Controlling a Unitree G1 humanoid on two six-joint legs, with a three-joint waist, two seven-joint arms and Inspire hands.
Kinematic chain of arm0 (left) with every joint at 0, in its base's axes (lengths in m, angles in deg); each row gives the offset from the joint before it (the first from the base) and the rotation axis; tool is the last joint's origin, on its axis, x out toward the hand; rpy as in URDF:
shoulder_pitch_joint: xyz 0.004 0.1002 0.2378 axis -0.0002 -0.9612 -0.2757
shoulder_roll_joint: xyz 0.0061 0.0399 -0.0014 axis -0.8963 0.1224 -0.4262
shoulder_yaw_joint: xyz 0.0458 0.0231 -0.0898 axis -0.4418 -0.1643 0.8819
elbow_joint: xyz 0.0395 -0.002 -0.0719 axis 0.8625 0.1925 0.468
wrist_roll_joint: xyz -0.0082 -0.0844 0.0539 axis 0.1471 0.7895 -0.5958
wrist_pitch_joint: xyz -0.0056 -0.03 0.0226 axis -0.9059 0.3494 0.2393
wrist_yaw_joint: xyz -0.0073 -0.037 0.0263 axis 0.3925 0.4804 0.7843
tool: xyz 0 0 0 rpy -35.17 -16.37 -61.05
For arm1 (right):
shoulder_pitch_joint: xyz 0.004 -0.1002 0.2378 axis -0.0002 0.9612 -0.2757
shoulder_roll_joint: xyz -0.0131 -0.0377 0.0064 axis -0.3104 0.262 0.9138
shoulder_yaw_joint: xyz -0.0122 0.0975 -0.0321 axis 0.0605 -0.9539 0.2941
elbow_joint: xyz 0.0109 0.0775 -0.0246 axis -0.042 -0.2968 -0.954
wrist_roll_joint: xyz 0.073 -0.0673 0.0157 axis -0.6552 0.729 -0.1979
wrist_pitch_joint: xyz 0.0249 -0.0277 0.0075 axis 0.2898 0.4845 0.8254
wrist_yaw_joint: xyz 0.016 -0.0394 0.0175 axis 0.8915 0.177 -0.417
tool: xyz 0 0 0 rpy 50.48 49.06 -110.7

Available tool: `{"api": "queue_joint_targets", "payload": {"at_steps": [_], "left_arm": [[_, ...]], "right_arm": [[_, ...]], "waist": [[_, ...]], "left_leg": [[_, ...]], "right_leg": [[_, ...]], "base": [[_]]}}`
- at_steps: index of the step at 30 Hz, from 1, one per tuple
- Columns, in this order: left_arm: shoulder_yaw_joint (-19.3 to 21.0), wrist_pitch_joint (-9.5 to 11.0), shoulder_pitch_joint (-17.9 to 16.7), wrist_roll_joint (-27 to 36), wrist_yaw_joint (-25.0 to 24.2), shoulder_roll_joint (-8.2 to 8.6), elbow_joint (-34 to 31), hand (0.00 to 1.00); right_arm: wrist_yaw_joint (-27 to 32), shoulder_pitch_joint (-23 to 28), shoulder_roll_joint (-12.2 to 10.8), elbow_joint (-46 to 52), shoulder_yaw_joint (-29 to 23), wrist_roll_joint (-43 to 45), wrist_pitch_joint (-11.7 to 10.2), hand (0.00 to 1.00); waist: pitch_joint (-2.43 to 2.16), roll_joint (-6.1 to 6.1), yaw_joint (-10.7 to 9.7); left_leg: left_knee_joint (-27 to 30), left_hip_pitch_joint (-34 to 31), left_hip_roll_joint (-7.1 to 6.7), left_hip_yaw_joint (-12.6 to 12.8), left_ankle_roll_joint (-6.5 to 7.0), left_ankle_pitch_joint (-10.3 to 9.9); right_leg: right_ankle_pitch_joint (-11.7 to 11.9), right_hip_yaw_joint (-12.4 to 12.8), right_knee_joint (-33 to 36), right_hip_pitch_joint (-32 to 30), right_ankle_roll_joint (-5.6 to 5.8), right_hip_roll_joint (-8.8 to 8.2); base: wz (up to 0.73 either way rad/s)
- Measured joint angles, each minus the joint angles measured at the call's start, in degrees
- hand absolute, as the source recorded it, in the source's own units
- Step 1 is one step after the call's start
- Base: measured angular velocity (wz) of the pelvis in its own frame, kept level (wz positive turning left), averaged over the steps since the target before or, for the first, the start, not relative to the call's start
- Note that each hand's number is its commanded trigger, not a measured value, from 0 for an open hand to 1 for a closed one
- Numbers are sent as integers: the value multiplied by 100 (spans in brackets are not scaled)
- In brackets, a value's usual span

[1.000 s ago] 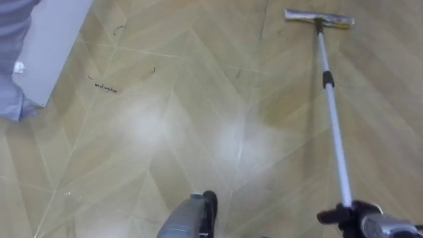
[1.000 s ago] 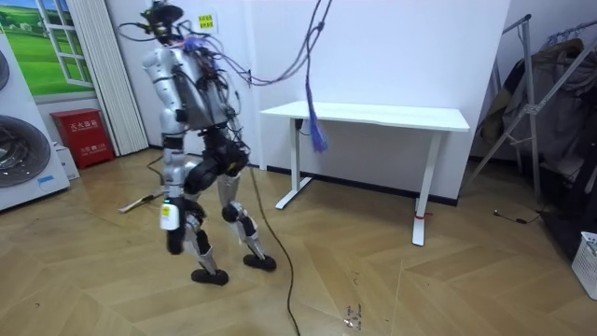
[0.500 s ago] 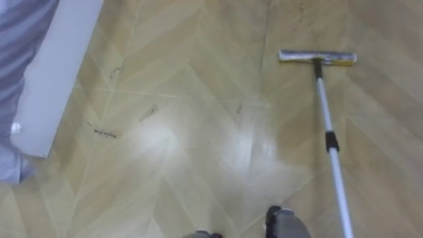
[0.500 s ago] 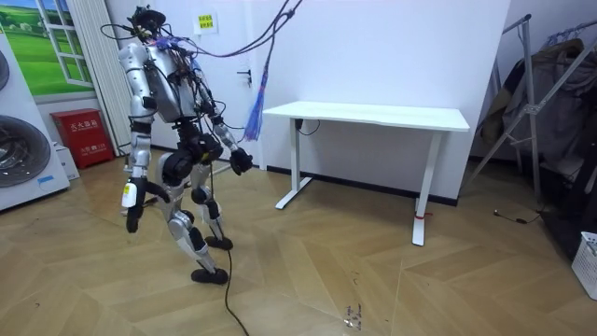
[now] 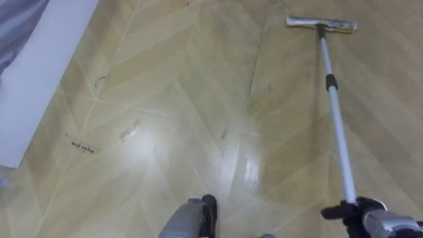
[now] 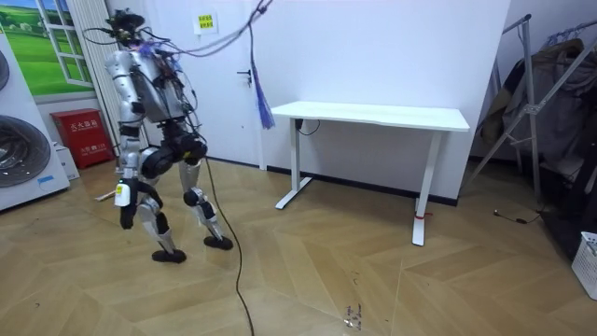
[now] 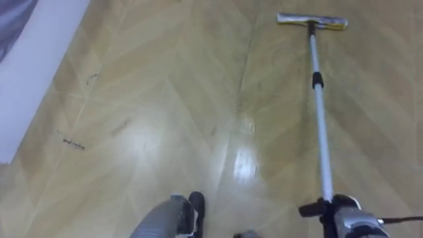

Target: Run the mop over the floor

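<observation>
A mop lies out ahead of me on the wooden floor. Its flat head (image 5: 321, 24) is at the upper right and its silver pole (image 5: 337, 125) runs down to the lower right corner. There my right hand (image 5: 360, 213) is shut on the pole's near end, dark fingers curled round it; the right eye view shows the same hold (image 7: 337, 210). In the room view I stand mid-stride on the open floor, left of the white table, and my left hand (image 6: 122, 194) hangs beside my thigh.
A white panel (image 5: 36, 79) with grey cloth (image 5: 20, 16) above it lies at the left. Dark scribbles (image 5: 79, 147) and a small scrap (image 5: 129, 131) mark the floor. A white table (image 6: 373, 117), a washing machine (image 6: 23, 140), a red box (image 6: 84, 135) and a rack (image 6: 550, 93) stand around.
I have walked only a step or two toward the room view's left, away from the table. The eye view shifted with the steps, and the mop head stayed ahead of me at the upper right.
</observation>
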Motion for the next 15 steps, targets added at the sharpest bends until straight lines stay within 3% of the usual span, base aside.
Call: {"api": "queue_joint_targets", "payload": {"at_steps": [1, 2, 3, 4, 5, 7, 9, 10, 11, 12, 13, 14, 15], "left_arm": [[0, 2, 37, -1, -2, 16, 4, 0], [1, 15, 108, -6, -2, 38, -10, 0], [-1, 49, 153, -18, 5, 51, -24, 0], [-1, 61, 182, -29, 14, 67, -27, 0], [-2, 77, 222, -51, 31, 95, -63, 0], [-6, 118, 255, -60, 135, 99, -121, 0], [-4, 95, 241, -59, 196, 94, -124, 0], [-8, 86, 211, -55, 196, 92, -132, 0], [-9, 46, 116, -52, 195, 81, -182, 0], [5, -54, 10, -62, 192, 79, -240, 0], [8, -114, -26, -61, 190, 92, -240, 0], [-6, -217, -109, -24, 185, 106, -238, 0], [-7, -247, -190, 9, 172, 105, -227, 0]], "right_arm": [[-4, 103, 6, -23, 0, -9, -3, 100], [-2, 325, 16, -100, 3, 16, -12, 100], [9, 568, 22, -245, 30, 24, -21, 100], [33, 704, 35, -321, 55, 27, -16, 100], [127, 1001, 51, -413, 60, 37, 3, 100], [278, 1325, 26, -480, 64, 44, 21, 100], [398, 1720, -103, -467, 64, 34, 21, 100], [418, 1793, -140, -454, 62, 25, 20, 100], [441, 1893, -225, -439, 57, 15, 13, 100], [452, 1953, -309, -439, 47, 16, 12, 100], [455, 2010, -350, -439, 45, 14, 12, 100], [457, 2120, -425, -438, 45, -1, 13, 100], [456, 2162, -496, -439, 45, -1, 14, 100]], "waist": [[-2, -6, -4], [-6, 1, 0], [-28, 35, -20], [-46, 78, -37], [-101, 224, -75], [-87, 444, -118], [-106, 621, -143], [-112, 649, -148], [-119, 658, -204], [-117, 662, -289], [-125, 681, -303], [-134, 672, -305], [-143, 702, -312]], "left_leg": [[60, 44, -12, 40, 47, -91], [197, 142, -26, 74, 107, -316], [272, 294, -115, 31, 148, -524], [290, 376, -154, -10, 171, -621], [282, 504, -198, -137, 195, -772], [186, 668, -192, -239, 188, -889], [-107, 874, -159, -248, 166, -904], [-186, 930, -148, -251, 137, -920], [-321, 1043, -135, -248, 76, -956], [-366, 1177, -122, -273, -4, -1060], [-328, 1248, -80, -312, -68, -1161], [-209, 1379, -3, -387, -193, -1313], [-28, 1454, 54, -469, -320, -1409]], "right_leg": [[36, 3, 66, 33, 68, -22], [183, -9, 385, 29, 300, -89], [458, -49, 864, -76, 431, -135], [657, -11, 1104, -133, 434, -131], [881, 64, 1474, -291, 468, -116], [848, 86, 1703, -808, 457, -113], [877, 188, 1017, -1554, 423, -128], [926, 191, 690, -1687, 399, -131], [1162, 187, -57, -1889, 350, -175], [1586, 165, -691, -1951, 316, -222], [1795, 130, -774, -1930, 307, -211], [1904, -35, -759, -1755, 213, -184], [1866, -190, -655, -1599, 38, -116]], "base": [[36], [25], [24], [30], [20], [10], [-4], [-14], [0], [4], [6], [0], [0]]}}
